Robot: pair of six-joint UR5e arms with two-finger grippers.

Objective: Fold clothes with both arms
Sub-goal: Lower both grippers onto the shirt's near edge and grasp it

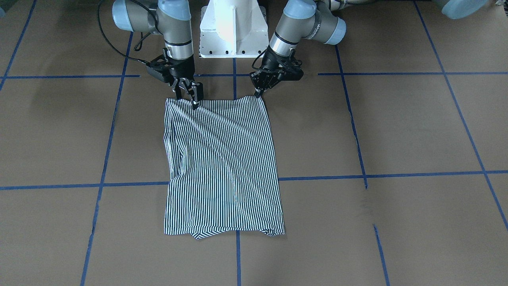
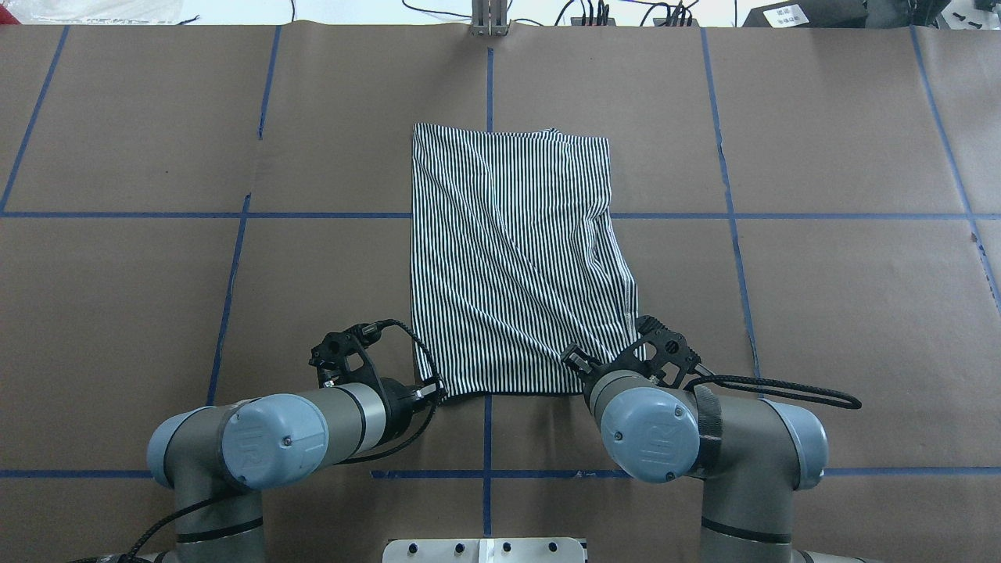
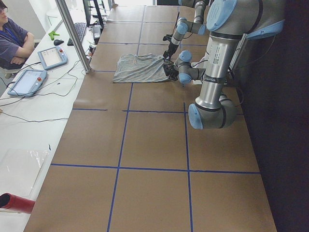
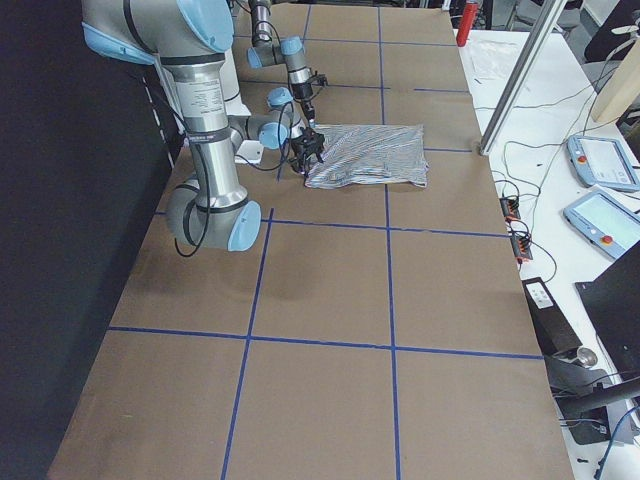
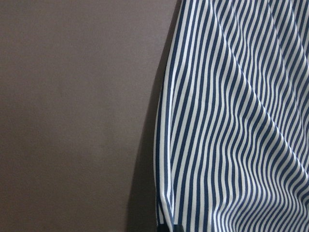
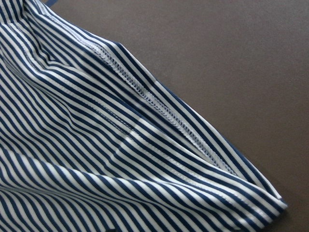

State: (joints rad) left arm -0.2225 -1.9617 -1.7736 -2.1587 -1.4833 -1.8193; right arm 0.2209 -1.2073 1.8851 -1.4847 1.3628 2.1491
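Shirt (image 1: 224, 167) lying lengthwise, pointing away from robot
Left gripper (image 1: 259, 93) is clamped on its near edge at one corner, right gripper is open at the other.

The navy-and-white striped polo shirt (image 1: 222, 159) is soft, matt knit cloth, its hem stitching raised; the brown worktop (image 1: 397, 131) is smooth and matt, probably paper.

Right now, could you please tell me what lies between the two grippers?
Only the edge of the polo shirt nearest the robot runs from the left gripper to the right gripper. The front-facing view shows it best.
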